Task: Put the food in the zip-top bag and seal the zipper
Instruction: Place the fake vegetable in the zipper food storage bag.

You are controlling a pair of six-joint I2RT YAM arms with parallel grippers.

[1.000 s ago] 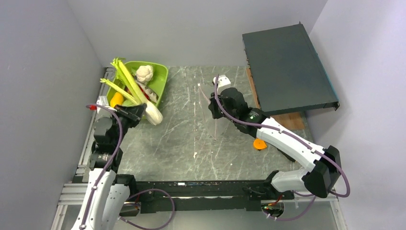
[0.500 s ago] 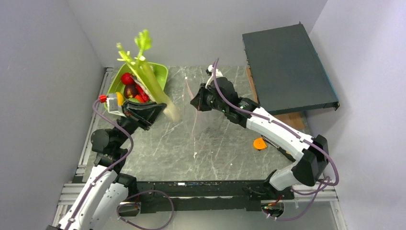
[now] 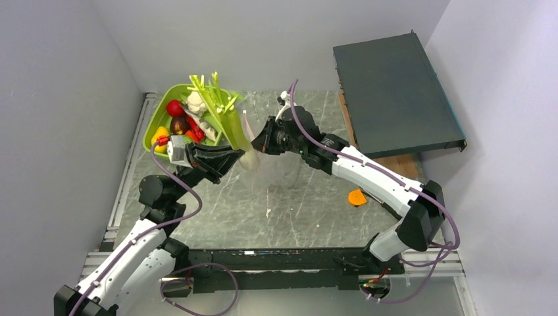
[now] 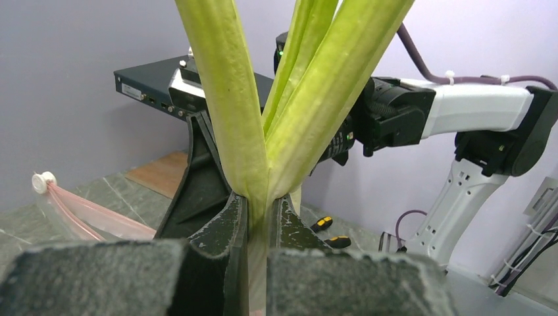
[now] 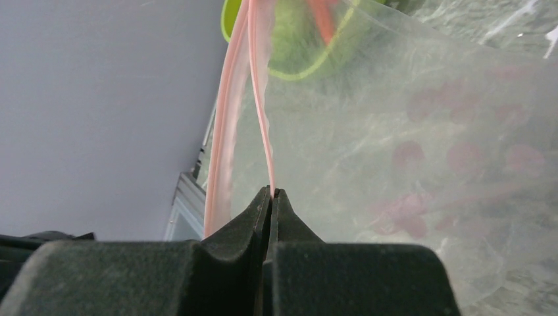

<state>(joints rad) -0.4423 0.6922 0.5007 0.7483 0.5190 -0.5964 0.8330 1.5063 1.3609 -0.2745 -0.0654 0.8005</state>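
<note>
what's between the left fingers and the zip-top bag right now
Just the celery the left fingers clamp. In the top view its pale base hangs by the bag mouth that the right fingers pinch; contact is unclear.

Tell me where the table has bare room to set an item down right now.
Bare table lies near the front, between the left arm and the orange disc, and at the far edge between the green tray and the dark box. The middle is crowded: the left gripper with celery stalks meets the right gripper holding the zip-top bag.
</note>
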